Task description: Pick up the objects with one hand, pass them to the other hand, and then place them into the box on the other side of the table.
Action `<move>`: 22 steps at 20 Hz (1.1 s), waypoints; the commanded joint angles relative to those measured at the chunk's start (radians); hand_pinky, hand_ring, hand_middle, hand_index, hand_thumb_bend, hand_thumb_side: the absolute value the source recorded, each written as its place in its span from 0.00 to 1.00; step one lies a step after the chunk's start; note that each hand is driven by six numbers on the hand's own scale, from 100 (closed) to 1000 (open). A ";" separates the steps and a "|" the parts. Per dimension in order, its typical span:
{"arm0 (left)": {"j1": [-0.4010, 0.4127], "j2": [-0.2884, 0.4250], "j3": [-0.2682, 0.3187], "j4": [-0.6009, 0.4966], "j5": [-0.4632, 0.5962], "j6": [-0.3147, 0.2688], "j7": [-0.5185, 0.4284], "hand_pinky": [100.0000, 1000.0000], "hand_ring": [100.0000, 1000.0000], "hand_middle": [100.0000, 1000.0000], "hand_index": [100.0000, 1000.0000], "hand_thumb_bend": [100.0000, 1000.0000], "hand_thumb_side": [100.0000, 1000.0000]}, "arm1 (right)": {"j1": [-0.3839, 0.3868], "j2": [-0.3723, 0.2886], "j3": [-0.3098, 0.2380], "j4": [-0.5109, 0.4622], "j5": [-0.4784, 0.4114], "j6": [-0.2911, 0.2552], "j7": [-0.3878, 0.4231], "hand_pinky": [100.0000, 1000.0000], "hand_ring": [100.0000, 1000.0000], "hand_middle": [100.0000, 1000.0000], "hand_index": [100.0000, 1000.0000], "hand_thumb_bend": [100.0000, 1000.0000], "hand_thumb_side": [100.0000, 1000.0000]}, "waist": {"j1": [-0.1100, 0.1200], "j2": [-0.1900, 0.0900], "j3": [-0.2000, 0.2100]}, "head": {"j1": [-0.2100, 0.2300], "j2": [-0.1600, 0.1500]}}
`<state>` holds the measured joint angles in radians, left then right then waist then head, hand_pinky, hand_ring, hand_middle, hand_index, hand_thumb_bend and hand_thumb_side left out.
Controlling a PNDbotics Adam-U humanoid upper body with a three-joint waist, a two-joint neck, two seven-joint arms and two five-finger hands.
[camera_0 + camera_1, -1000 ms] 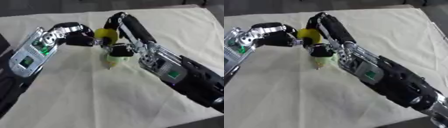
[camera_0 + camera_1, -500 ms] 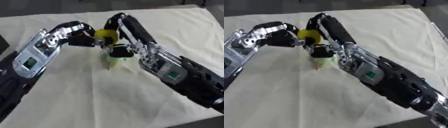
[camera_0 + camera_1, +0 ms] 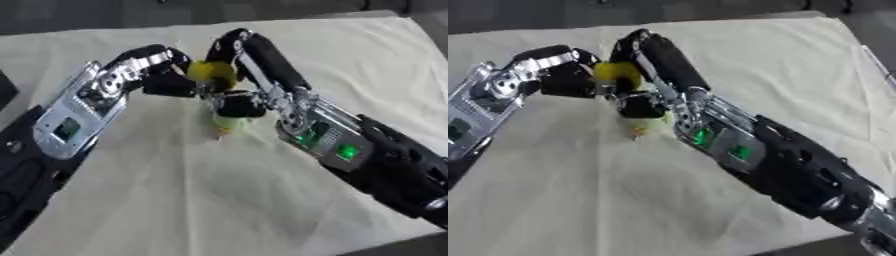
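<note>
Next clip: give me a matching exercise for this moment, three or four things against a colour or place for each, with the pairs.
Things:
1. left hand
2. right hand
3. yellow object
4. cloth

Descriptions:
A. cream, covering the table
B. bright, round, between the two hands
C. black, reaching in from the view's left side
D. black, just above a pale green piece

Pairs: 1-C, 2-D, 3-B, 4-A
</note>
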<state>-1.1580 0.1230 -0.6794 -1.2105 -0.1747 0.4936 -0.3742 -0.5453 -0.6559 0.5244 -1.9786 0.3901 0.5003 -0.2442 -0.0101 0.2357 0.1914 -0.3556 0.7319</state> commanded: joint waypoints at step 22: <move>-0.001 0.017 -0.004 0.003 0.189 0.087 0.161 0.82 0.61 0.53 0.36 0.00 0.11 | 0.004 -0.003 -0.009 -0.021 0.048 0.046 -0.022 0.47 0.59 0.55 0.65 0.41 0.00 | 0.015 -0.011 -0.005 | 0.002 -0.008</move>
<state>-1.1473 0.1104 -0.6877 -1.2044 0.0124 0.5740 -0.2142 -0.5315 -0.6457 0.5319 -1.9787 0.4239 0.5383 -0.2579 -0.0090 0.2359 0.1866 -0.3551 0.7320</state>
